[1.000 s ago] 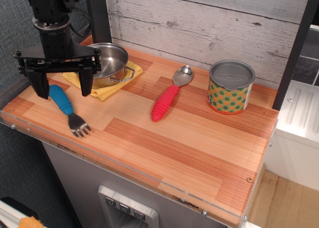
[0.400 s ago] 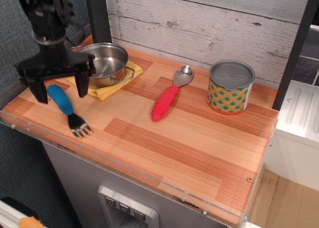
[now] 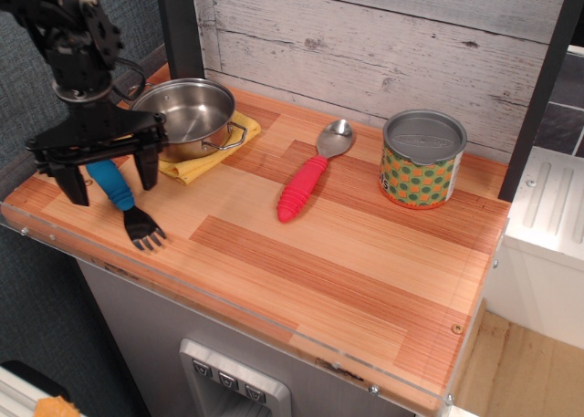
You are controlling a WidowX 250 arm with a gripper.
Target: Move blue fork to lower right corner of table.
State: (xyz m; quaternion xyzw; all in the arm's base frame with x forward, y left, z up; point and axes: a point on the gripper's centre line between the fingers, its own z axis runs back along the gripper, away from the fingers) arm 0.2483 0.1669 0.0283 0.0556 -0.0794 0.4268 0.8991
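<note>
The blue fork (image 3: 121, 195) lies near the front left edge of the wooden table (image 3: 319, 271), handle to the back left, silver tines toward the front. My gripper (image 3: 109, 183) is open and low over the fork's blue handle, one finger (image 3: 76, 184) on its left and the other on its right. The fingertips stand close to the tabletop. The upper end of the handle is hidden behind the gripper bar.
A steel pot (image 3: 190, 116) sits on a yellow cloth (image 3: 203, 160) just behind the gripper. A red-handled metal spoon (image 3: 308, 182) lies mid-table. A green and orange patterned can (image 3: 422, 159) stands at the back right. A clear plastic rim (image 3: 210, 300) edges the front.
My gripper has come down and forward, from in front of the pot to straddling the fork's handle, still open. The fork and other objects have not moved.
</note>
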